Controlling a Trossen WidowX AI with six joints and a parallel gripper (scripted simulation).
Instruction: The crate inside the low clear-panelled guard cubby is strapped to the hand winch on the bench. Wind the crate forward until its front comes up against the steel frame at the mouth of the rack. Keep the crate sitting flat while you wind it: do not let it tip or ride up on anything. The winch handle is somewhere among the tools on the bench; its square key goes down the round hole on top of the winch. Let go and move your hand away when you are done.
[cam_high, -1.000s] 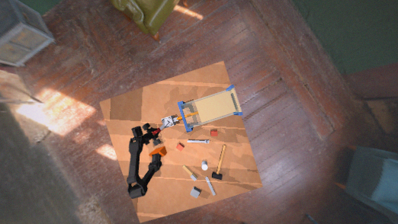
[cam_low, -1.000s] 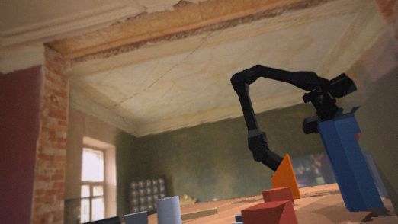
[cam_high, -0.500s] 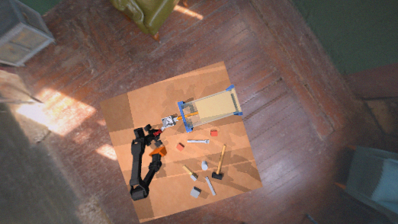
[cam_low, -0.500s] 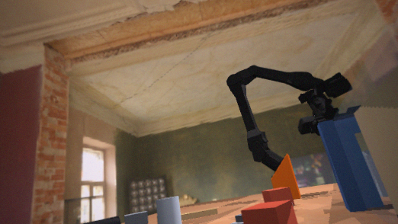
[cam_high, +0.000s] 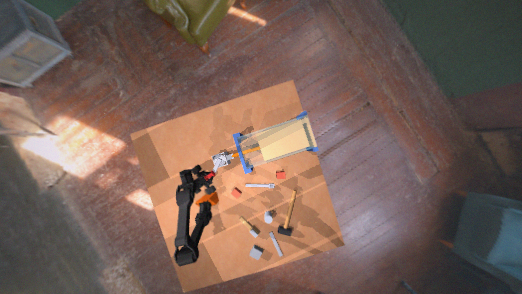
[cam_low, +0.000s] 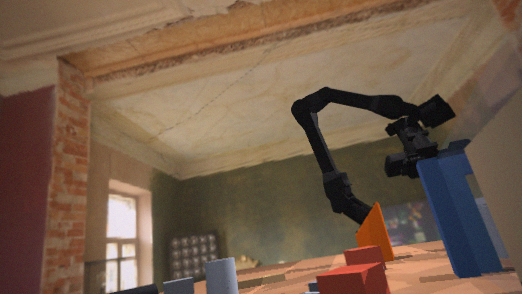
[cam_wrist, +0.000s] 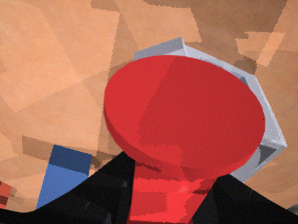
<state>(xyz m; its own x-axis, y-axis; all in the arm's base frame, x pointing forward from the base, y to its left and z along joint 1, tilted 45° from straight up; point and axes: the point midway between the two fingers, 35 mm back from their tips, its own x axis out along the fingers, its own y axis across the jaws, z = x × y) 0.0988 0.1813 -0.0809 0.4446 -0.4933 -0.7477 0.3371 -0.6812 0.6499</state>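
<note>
The crate (cam_high: 286, 142) shows cream through the clear panels of the guard cubby, with a gap between its front and the blue-painted frame (cam_high: 242, 152) (cam_low: 447, 215) at the mouth. An orange strap (cam_high: 253, 150) runs from it to the grey winch (cam_high: 220, 159) (cam_wrist: 273, 132). The crank handle stands on the winch, with its red grip reaching toward the arm. My gripper (cam_high: 209, 176) (cam_wrist: 161, 162) is shut on the red grip, below its wide round cap (cam_wrist: 185, 112). The cap hides most of the winch top in the wrist view, so the key and hole cannot be seen.
Red blocks (cam_high: 280, 174) (cam_high: 236, 192), a grey bar with a socket end (cam_high: 259, 186), a large mallet (cam_high: 291, 210), a small hammer (cam_high: 247, 224), a grey cylinder (cam_high: 268, 217) (cam_low: 221, 275), another bar (cam_high: 276, 244) and a grey block (cam_high: 256, 252) lie on the bench. An orange wedge (cam_high: 207, 199) (cam_low: 375, 235) stands beside my arm.
</note>
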